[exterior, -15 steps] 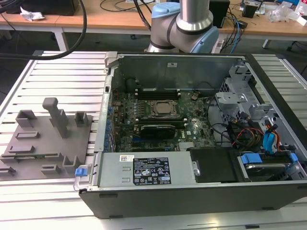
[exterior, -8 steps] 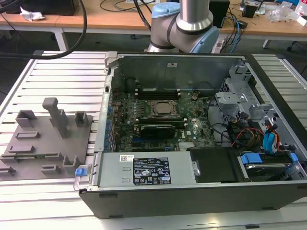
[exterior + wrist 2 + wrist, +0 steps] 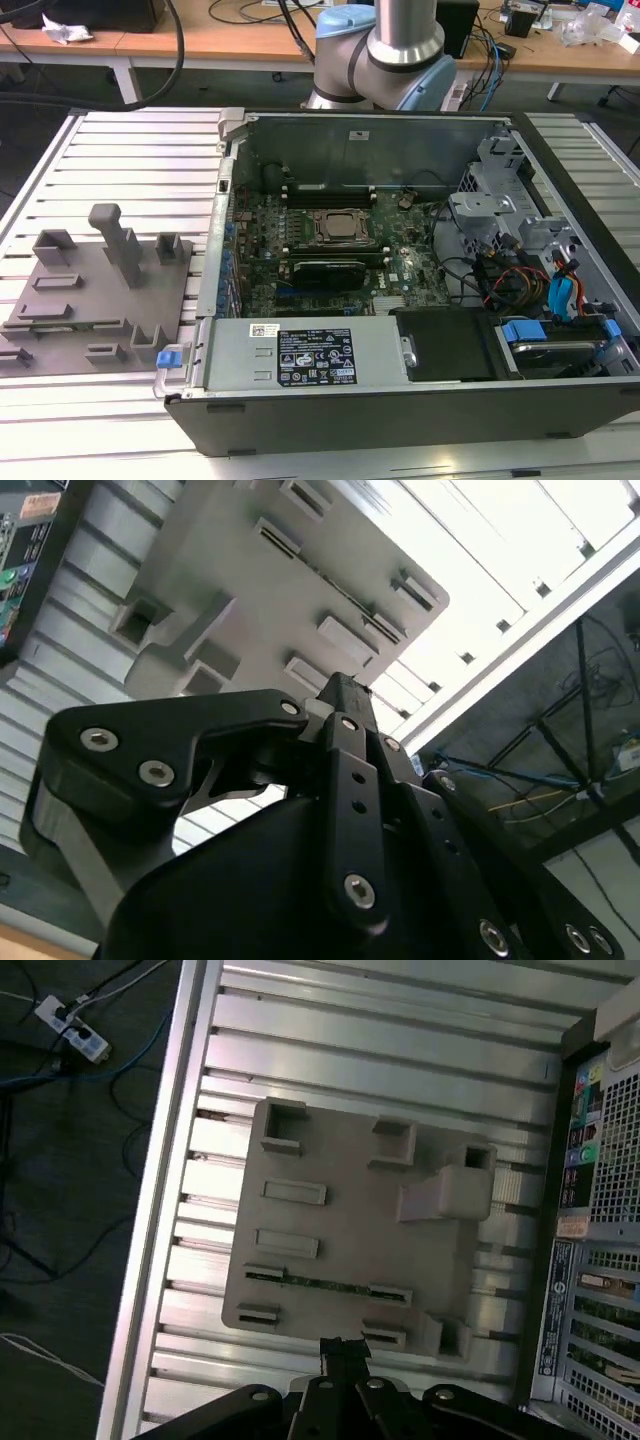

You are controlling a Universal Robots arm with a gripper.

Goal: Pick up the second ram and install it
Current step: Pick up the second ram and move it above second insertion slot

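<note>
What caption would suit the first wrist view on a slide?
Pincer by the grey tray, green ram resting in one slot.

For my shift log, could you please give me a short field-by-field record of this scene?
gripper: hovers over the grey tray, apart from the ram
second ram: lies seated in a tray slot, not yet picked up
grey tray: rests on the slatted table, beside the computer case
computer case: open, motherboard exposed

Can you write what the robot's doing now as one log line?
hand: above grey tray, near second ram | second ram: in a tray slot, not picked up | computer case: open
</note>
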